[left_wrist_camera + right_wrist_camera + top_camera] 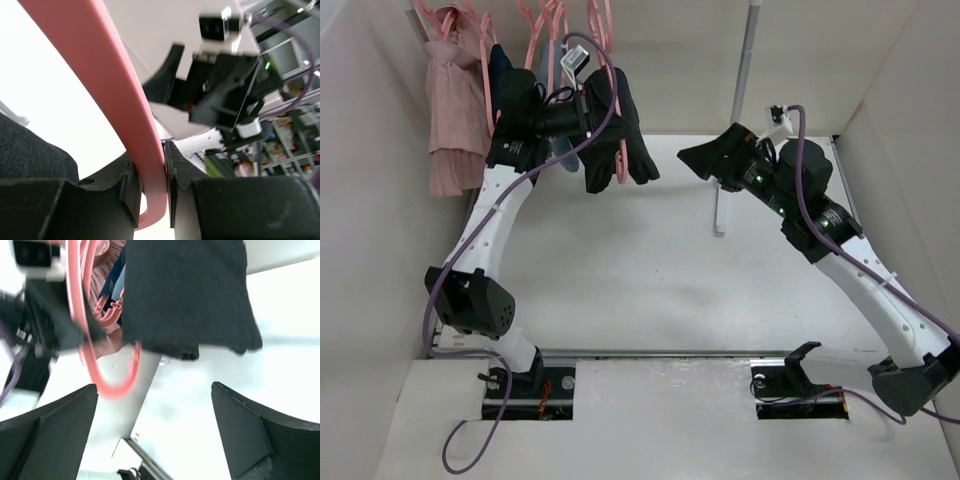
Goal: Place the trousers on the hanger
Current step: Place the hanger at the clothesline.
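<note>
Trousers [638,160] look draped over the hanger [120,100], held up above the worktop's [640,280] far edge, left of centre. Left hand [152,170] pinches the hanger's arm. Right hand [155,405] is spread wide and empty, off to the right. Probably only hanging it up is left, but the hook is hidden so I can't confirm. Tight spot: other hangers [535,25], pink garment [448,100] and pole [745,70] are close by.
</note>
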